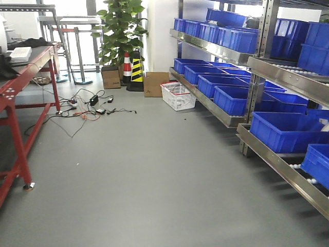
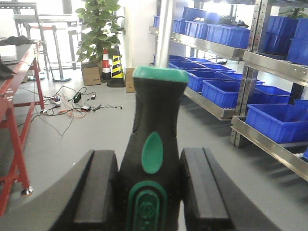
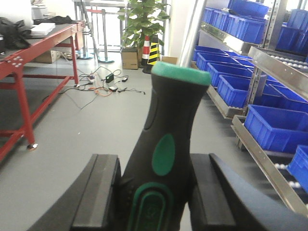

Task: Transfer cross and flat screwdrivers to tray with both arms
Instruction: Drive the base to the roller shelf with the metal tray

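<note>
Nearest your left wrist camera is the left screwdriver (image 2: 156, 120), its black handle standing upright with the green cap on top. The left fingers (image 2: 98, 192) are closed against both sides of the handle's lower part. The right wrist view shows the same: the right screwdriver (image 3: 171, 130) stands upright, with the right fingers (image 3: 98, 192) closed on it low down. Both shafts run up out of the frame, so you cannot see either tip.

The tray appears in none of the views. The front camera shows the floor, the red table (image 1: 31, 56) and shelves of blue crates (image 1: 288, 131).

Watch for three risks:
- The handles taper, so a fast swing could let one twist or slide in the grip.
- An unseen tip could catch the tray's rim as you lower it.
- Both arms are heading for one tray and could crowd each other.
</note>
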